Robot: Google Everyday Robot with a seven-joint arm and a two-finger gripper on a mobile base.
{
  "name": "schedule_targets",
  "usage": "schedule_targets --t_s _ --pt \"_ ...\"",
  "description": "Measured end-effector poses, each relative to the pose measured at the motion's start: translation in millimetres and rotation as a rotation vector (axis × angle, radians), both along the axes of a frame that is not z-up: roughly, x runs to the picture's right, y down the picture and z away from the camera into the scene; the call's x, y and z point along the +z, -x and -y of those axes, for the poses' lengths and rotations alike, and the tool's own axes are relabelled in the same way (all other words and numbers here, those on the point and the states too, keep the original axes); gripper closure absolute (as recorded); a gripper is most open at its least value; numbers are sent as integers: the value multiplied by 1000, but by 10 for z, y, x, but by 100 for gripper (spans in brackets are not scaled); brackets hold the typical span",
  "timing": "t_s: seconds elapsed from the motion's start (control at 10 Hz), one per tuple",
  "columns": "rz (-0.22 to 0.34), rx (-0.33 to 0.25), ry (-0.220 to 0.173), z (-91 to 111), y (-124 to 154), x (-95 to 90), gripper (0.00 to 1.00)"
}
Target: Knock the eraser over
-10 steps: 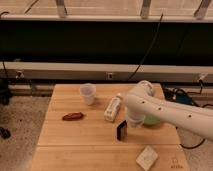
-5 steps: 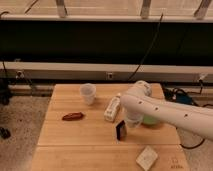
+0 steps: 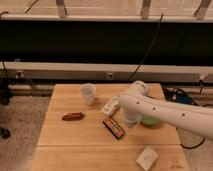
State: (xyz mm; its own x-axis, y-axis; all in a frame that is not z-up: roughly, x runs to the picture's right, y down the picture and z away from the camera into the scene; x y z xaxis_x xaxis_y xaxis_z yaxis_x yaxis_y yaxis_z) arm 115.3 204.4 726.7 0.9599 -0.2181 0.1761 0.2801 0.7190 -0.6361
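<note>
The eraser [image 3: 114, 127], a thin black block with reddish-orange marks on its broad face, lies flat on the wooden table [image 3: 75, 140] near the middle. My white arm [image 3: 165, 112] reaches in from the right. My gripper [image 3: 130, 120] hangs below the arm's rounded end, just right of the eraser and close to it. A white bottle [image 3: 110, 106] lies on its side just behind the eraser, partly hidden by the arm.
A translucent white cup [image 3: 88, 93] stands at the back left. A slim reddish-brown object [image 3: 73, 116] lies on the left. A white square block [image 3: 146, 158] sits near the front right edge. A green bowl [image 3: 150, 120] shows under the arm.
The eraser stood upright beside the gripper before; now it lies flat on the table. The arm's end has shifted slightly.
</note>
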Motion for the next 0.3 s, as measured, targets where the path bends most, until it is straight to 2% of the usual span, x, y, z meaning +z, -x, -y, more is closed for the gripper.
schedule_targets --t_s 0.3 --pt "1 -8 -4 26 53 33 93"
